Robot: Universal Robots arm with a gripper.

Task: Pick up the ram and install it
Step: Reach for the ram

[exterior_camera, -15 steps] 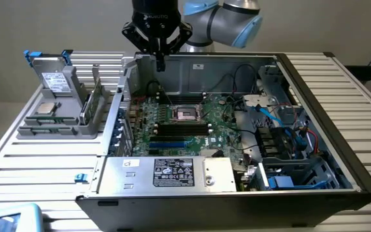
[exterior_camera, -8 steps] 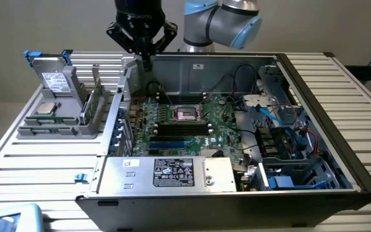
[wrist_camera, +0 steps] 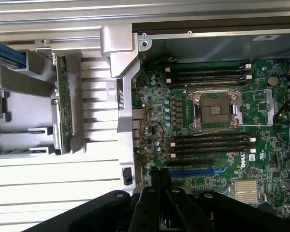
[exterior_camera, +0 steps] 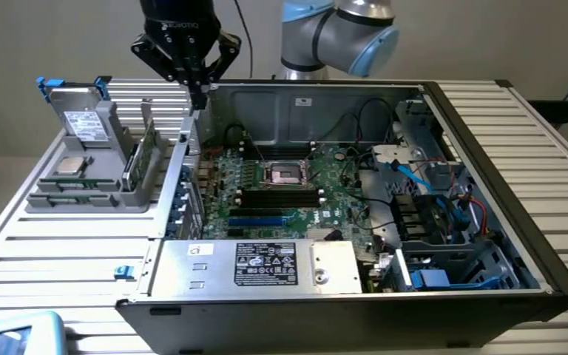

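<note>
My black gripper [exterior_camera: 198,95] hangs above the back corner of the open computer case [exterior_camera: 481,148], on the exterior view's left, shut with nothing in it. In the wrist view its fingertips [wrist_camera: 159,178] meet over the motherboard's edge near the blue slot [wrist_camera: 193,171]. The ram [exterior_camera: 67,198] appears as a thin green strip lying in the front slot of the grey holder [exterior_camera: 86,203], well away from the gripper. In the wrist view the ram [wrist_camera: 14,151] is a dark strip. The empty black memory slots [exterior_camera: 281,195] sit beside the processor socket [exterior_camera: 286,174].
A taller green card [exterior_camera: 141,159] stands on edge in the holder, next to a silver processor chip [exterior_camera: 72,164] and a silver drive [exterior_camera: 85,122]. The case wall [exterior_camera: 180,177] rises between holder and motherboard. A power supply [exterior_camera: 264,265] and cables [exterior_camera: 422,185] fill the case's front and right.
</note>
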